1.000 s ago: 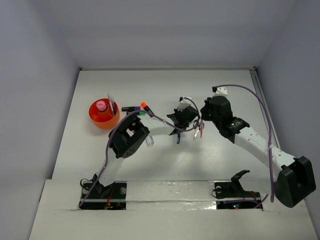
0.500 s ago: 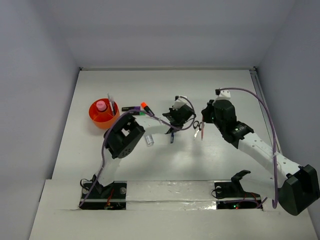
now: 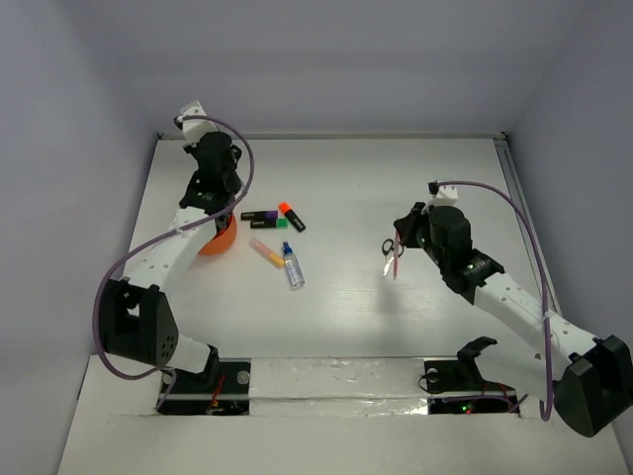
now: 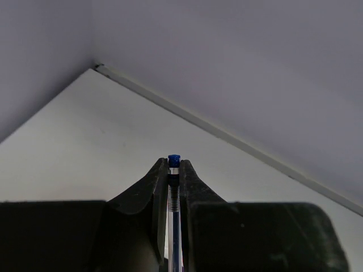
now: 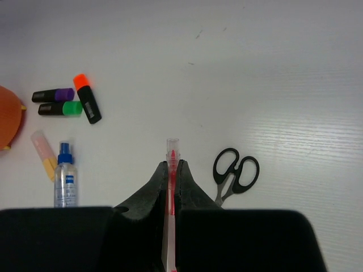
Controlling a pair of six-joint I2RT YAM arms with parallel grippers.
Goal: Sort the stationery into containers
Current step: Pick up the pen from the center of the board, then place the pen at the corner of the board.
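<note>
Left claw (image 4: 174, 168) swung over orange holder (image 3: 224, 238), pinching clear blue-tipped pen (image 4: 174, 198).

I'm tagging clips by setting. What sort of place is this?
Probably a robot test cell in a lab: a white table boxed in by plain grey walls, a left arm and right arm bolted at its near edge, and highlighters lying loose on it.

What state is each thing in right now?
left gripper: shut on blue pen
right gripper: shut on red pen
scissors: closed, lying flat
bottle: capped, lying down
orange highlighter, green highlighter, purple highlighter: capped
yellow marker: lying flat
orange holder: upright, partly hidden
</note>
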